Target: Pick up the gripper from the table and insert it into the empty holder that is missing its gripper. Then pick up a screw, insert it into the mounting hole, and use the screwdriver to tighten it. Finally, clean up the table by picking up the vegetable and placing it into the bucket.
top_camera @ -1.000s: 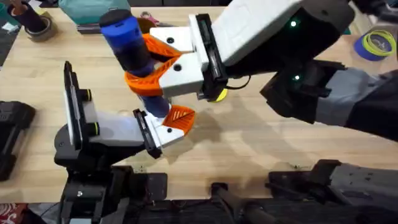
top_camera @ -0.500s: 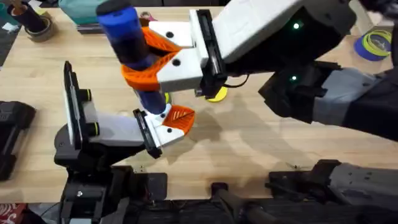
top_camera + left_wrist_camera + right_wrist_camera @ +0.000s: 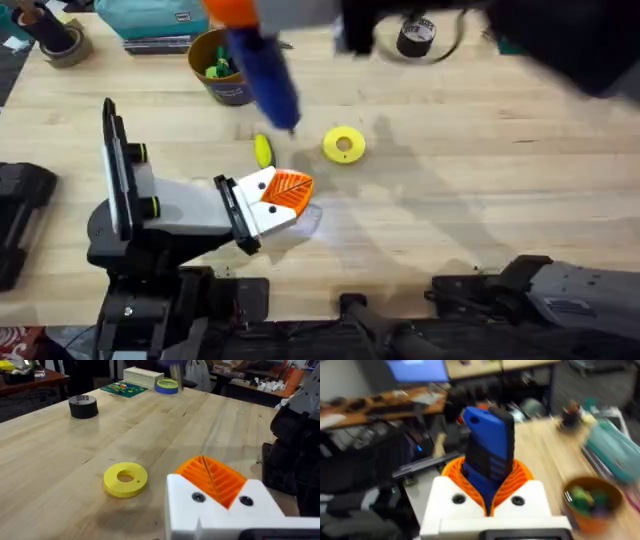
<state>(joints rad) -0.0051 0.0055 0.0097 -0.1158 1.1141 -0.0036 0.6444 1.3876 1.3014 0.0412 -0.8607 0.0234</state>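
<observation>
The screwdriver (image 3: 262,75) is clamped between the orange ribbed pads (image 3: 520,477) of the right gripper (image 3: 487,491); in the overhead view its blue body is seen tilted, with the tip pointing down toward the table (image 3: 480,190). The tip is seen above the vegetable (image 3: 263,151), which lies flat on the table just beside the yellow ring-shaped disc (image 3: 344,144). The bucket (image 3: 218,68) stands beyond the vegetable, toward the far edge of the table, with green toy pieces visible inside.

The left gripper (image 3: 280,198) rests low over the table, on the near side of the vegetable, with an orange ribbed pad (image 3: 212,477) seated in its white finger base (image 3: 220,510). The left gripper is pressed together. A black tape roll (image 3: 83,406) stands well beyond the disc.
</observation>
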